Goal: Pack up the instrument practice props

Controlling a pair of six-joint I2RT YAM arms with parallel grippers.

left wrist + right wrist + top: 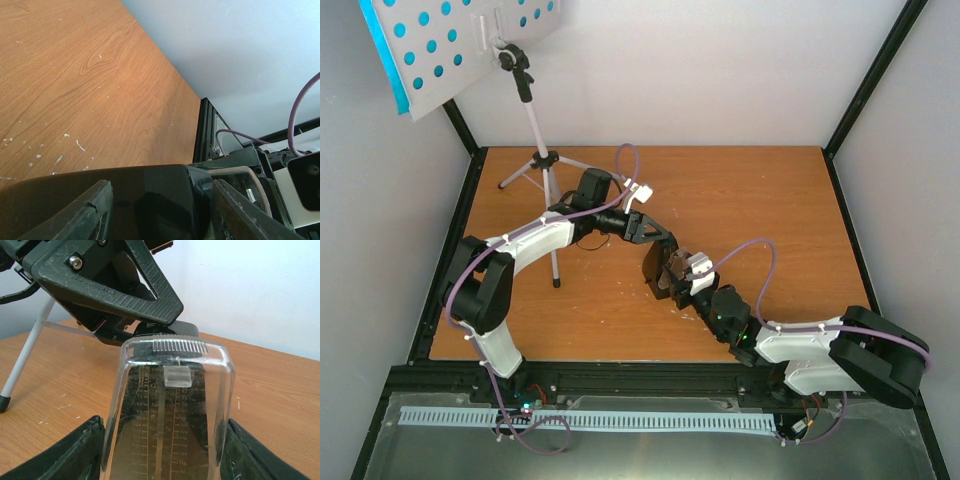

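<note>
Your right fingers [75, 455] pinch the metronome [170, 405] by the two sides of its clear cover [222, 390], near the middle of the tabletop [750, 200], a little toward 6 o'clock. Your left fingers [85, 215] stand half spread on either side of its glossy black body, which fills the gap between them. Whether they press on it, the wrist view does not tell you. The step in hand looks like the fitting of the clear cover onto the metronome's body, with the stand work not yet begun. The next move calls for lining up the cover and pressing it onto the metronome. No container shows to receive it, so you have to find one. Out at 11 o'clock the music stand [533, 120] has its tripod feet on the tabletop and its punched desk [450, 50] raised, with cyan pages [382, 50] behind it. Count one metronome and one stand; the pages show only as an edge, so you cannot number them.
</note>
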